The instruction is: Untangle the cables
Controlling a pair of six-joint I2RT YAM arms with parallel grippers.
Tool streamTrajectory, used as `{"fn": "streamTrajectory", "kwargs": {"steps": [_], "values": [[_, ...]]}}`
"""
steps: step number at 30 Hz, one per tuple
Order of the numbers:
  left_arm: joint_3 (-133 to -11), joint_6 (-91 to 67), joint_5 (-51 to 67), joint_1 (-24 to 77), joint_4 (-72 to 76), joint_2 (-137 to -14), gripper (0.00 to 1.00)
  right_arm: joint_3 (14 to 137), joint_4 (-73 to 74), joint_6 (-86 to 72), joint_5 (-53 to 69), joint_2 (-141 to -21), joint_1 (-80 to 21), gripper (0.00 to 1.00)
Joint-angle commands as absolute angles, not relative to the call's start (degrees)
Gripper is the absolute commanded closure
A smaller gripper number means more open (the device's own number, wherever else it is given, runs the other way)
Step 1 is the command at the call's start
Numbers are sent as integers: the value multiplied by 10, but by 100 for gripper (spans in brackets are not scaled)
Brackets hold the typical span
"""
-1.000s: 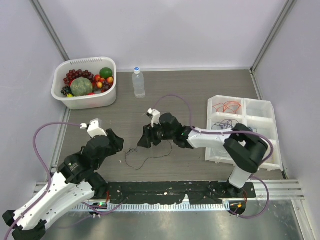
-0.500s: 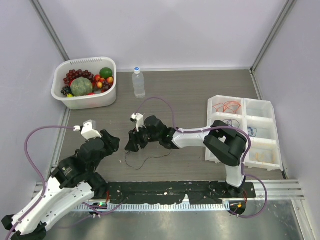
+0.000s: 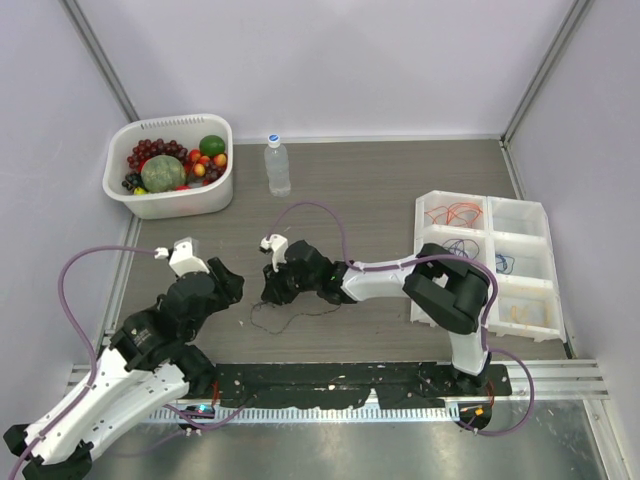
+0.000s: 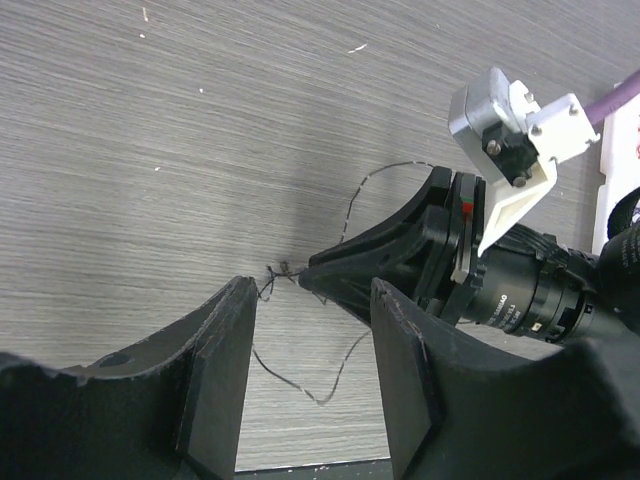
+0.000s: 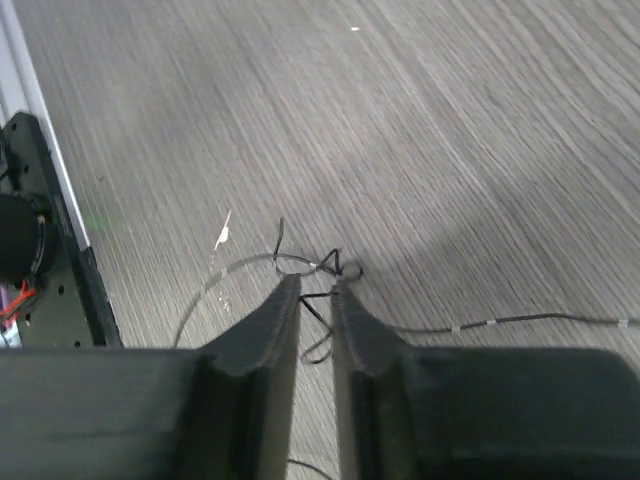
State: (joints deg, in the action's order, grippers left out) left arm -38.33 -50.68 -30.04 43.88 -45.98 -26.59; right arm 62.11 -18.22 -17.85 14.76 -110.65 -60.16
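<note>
Black hair-thin cables knotted, loopy, on grey wood-grain table.

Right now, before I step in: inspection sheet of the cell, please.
Surface: grey wood-grain table, flat, dry-looking.
Job's things: black cable knotted, lying loose mid-table; coloured cables sorted in the white tray.
Clutter: fruit basin and water bottle at the far left, apart from the work.
Grippers: left gripper open, beside the knot, holding nothing. Right gripper has its jaws nearly together around a strand at the knot; grip not confirmed.
Cables: mauve hoses arc free of the black cable.
Surroundings: pale walls with metal corner posts; nothing else seen.
</note>
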Motion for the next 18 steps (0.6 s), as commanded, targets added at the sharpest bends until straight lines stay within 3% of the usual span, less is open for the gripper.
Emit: {"fn": "streamTrajectory", "kwargs": {"steps": [1, 3, 7, 18], "values": [[-391, -503, -289, 439, -428, -272, 45, 618, -191, -164, 94, -1085, -601, 85], [-387, -498, -276, 439, -416, -274, 37, 611, -182, -170, 94, -1055, -596, 99], [-368, -474, -218, 440, -364, -279, 23, 573, -172, -198, 123, -967, -568, 99], [-359, -445, -40, 439, -192, -341, 18, 512, -121, -228, 190, -758, -504, 99]]}}
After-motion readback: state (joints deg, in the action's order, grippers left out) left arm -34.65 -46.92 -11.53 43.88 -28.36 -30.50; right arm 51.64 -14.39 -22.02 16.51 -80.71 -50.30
